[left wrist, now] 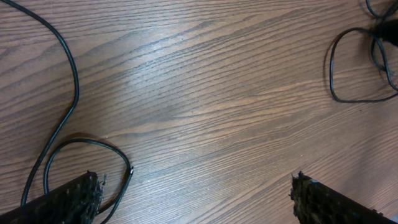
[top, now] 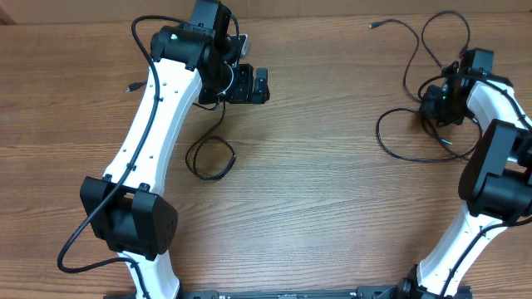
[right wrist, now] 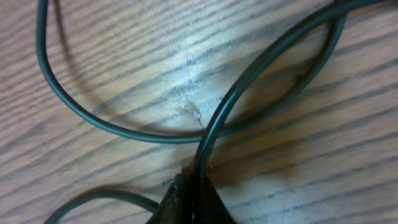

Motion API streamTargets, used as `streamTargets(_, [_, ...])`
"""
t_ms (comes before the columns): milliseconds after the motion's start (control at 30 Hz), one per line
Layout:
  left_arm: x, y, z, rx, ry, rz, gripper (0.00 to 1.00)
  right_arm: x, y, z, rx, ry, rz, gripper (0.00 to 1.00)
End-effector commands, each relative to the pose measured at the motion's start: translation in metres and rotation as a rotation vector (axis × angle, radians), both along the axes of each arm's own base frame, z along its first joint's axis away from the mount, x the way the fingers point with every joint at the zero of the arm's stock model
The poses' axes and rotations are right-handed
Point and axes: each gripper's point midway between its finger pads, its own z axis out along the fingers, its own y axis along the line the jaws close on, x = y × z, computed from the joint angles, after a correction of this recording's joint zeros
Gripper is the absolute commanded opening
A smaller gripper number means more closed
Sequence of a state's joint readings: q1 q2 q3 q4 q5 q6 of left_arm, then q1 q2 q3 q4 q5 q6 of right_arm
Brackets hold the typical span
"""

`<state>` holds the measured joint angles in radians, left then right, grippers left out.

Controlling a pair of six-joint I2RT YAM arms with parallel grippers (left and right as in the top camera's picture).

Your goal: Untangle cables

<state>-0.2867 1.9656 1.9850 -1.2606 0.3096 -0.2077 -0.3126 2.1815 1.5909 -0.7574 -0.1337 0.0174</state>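
Cables (top: 380, 133) are thin black cords, light and limp, likely to drag their neighbours when pulled, so best taken at a free strand near a crossing. Most lie in loose overlapping loops at the right of the wooden table (top: 316, 208); a small loop (left wrist: 87, 141) lies left of centre. Right gripper (right wrist: 191, 186) is pinched closed on one strand (right wrist: 236, 93); left gripper (left wrist: 196, 193) hovers spread wide, empty

No legible text, labels, brands or numbers in any view. Nothing readable on the white arms (top: 158, 108), the cables (left wrist: 75, 84) or the wood table (top: 332, 208). Only markings: a small green light (top: 174, 36) on the left arm, upper left of overhead, and another on the right gripper.
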Motion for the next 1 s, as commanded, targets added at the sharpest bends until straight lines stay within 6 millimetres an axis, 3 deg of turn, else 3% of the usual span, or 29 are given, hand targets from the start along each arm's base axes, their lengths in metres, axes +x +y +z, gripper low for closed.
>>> streamTargets(0, [0.003,-0.001,0.011,-0.006,-0.030,0.009,1.00,0.026,-0.009,0.064,-0.035,-0.141,-0.014,0.04])
streamTargets(233, [0.003,-0.001,0.011,-0.006,-0.030,0.009,0.99,0.025,-0.018,0.138,-0.109,-0.252,-0.057,0.04])
streamTargets(400, [0.003,-0.001,0.011,-0.006,-0.030,0.009,1.00,0.005,-0.015,0.159,-0.120,-0.234,-0.063,0.04])
streamTargets(667, [0.003,-0.001,0.011,-0.006,-0.030,0.009,1.00,-0.042,0.001,0.121,-0.047,0.016,-0.057,0.04])
streamTargets(967, [0.003,-0.001,0.011,-0.006,-0.030,0.009,1.00,-0.049,0.002,0.081,-0.017,0.104,-0.085,0.04])
